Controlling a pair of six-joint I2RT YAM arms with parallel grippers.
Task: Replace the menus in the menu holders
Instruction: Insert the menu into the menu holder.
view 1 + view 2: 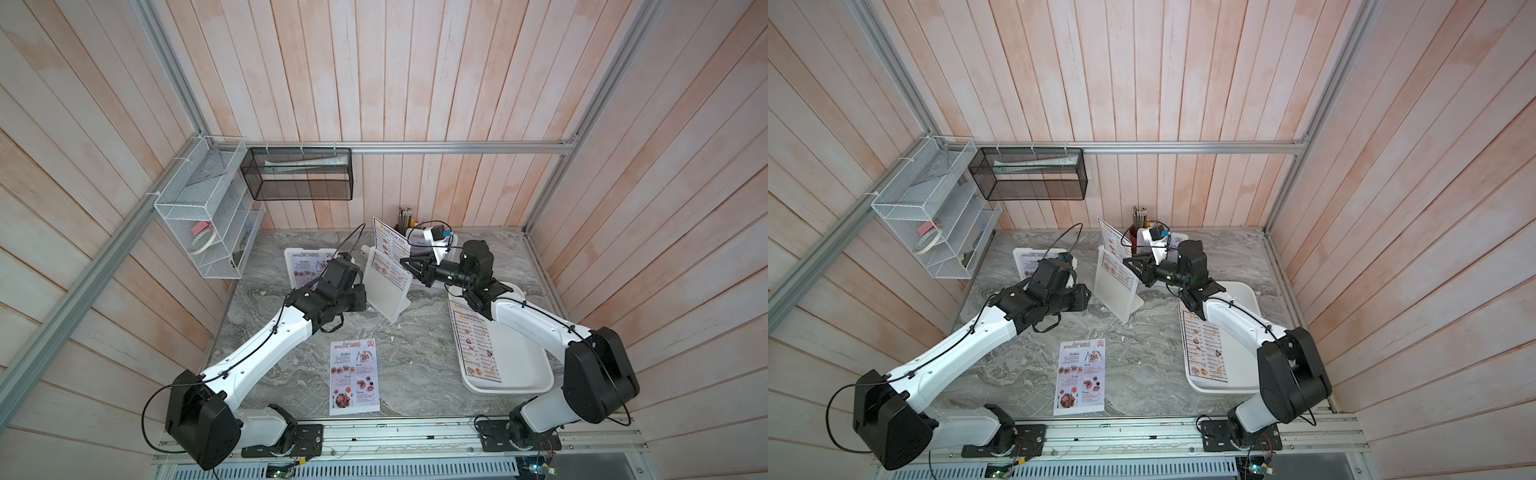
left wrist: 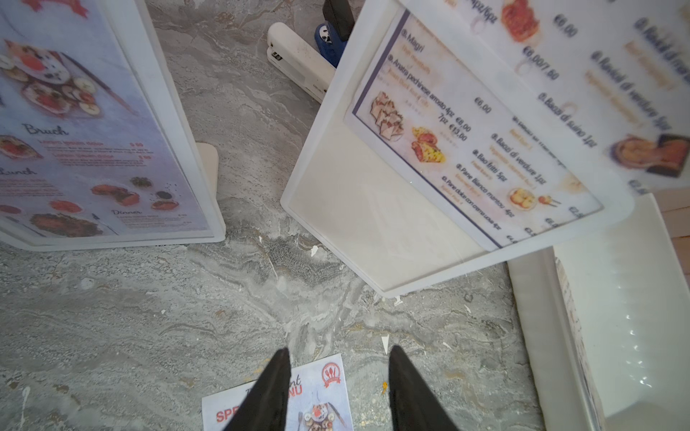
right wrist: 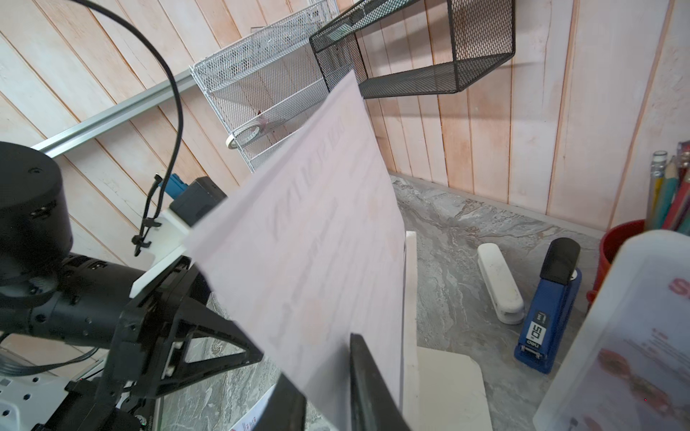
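The right gripper (image 1: 405, 264), at 3 o'clock of the centre menu holder (image 1: 386, 299), straddles the partly inserted DIM SUM INN menu (image 1: 390, 245), clamping force indeterminable, while the left gripper (image 2: 339, 350), jaws spread and empty, hovers at 9 o'clock.

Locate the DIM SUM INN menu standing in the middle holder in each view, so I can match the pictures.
Top view: DIM SUM INN menu, far centre, sticking out of the middle menu holder.
Top view: same, far centre.
Left wrist: upper right, blurred.
Right wrist: centre, its back showing.
Shared landmark: that holder's white frame, in all four.
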